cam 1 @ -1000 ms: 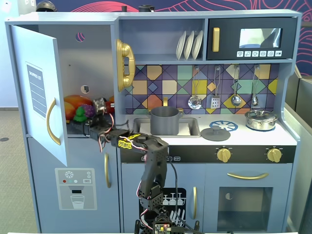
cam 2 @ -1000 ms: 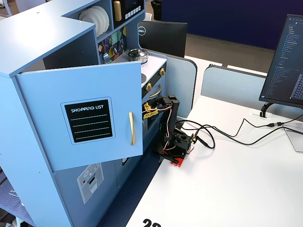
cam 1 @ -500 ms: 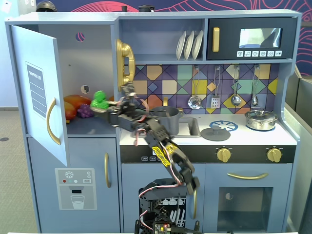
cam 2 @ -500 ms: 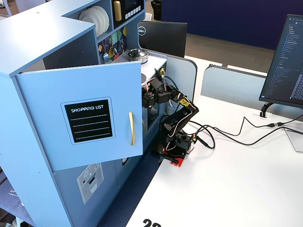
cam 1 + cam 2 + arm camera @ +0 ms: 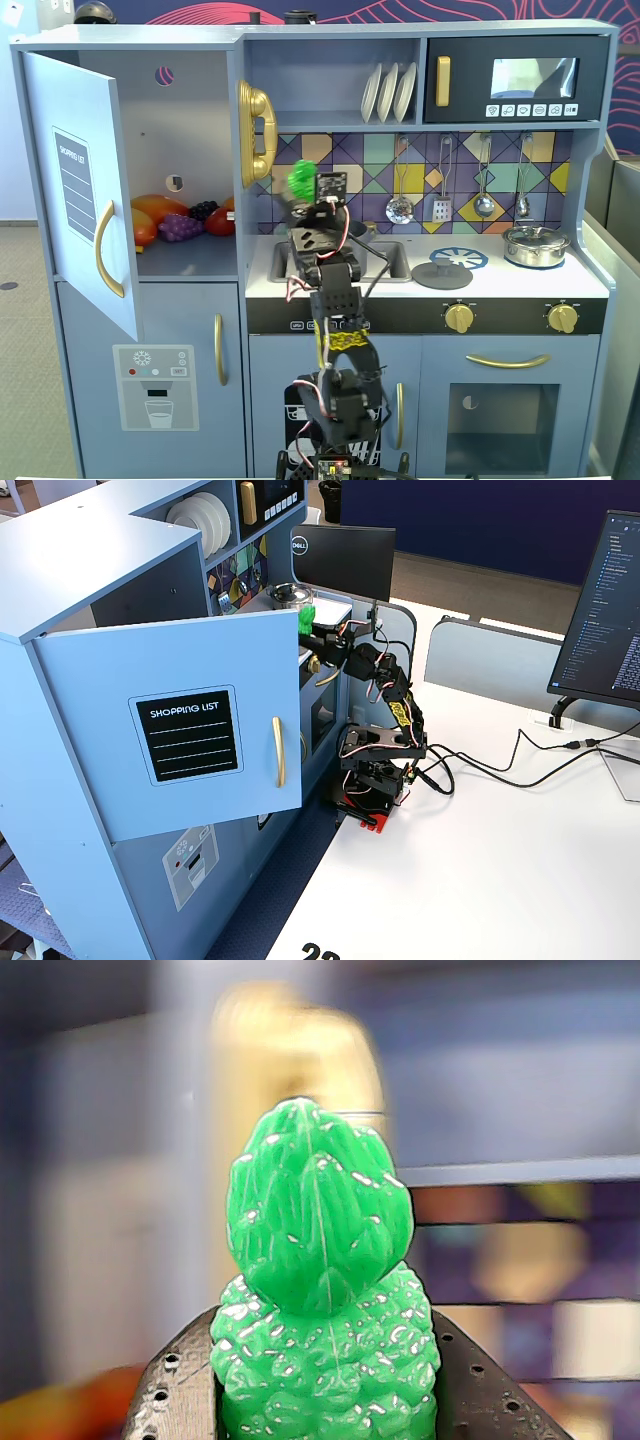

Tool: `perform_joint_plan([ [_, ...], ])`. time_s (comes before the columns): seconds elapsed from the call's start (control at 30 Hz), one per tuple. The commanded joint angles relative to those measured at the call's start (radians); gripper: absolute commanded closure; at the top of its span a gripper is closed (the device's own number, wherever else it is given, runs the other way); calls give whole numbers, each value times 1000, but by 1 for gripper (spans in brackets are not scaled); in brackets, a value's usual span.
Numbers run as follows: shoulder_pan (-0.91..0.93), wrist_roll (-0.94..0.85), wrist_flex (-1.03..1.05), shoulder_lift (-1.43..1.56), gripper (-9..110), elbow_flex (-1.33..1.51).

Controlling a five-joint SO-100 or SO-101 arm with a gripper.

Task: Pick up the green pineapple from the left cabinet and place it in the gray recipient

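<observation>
One tool (image 5: 330, 1400) grips the green pineapple (image 5: 322, 1300) (crown upward).

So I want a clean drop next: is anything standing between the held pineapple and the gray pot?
Nothing visible blocks it. The fingers grip the green pineapple in the air above the sink area, outside the open fridge cabinet. The gray pot itself is not clearly visible: the arm covers the sink region in the front fixed view.

The arm stands raised, its tool (image 5: 325, 1400) clamped on the green pineapple (image 5: 320, 1300).
</observation>
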Motion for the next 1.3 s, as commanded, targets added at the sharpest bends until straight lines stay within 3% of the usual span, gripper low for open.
perform_joint_plan([
  [0.0,158,29,-77,-124,102,-17],
  [0.57,201,-121,-387,-615,102,-31],
  [1.0,239,-100,-411,-808,101,-100],
  [1.13,233,-106,-336,-801,78,-101],
  [1.27,221,-118,-310,-775,71,-81],
])
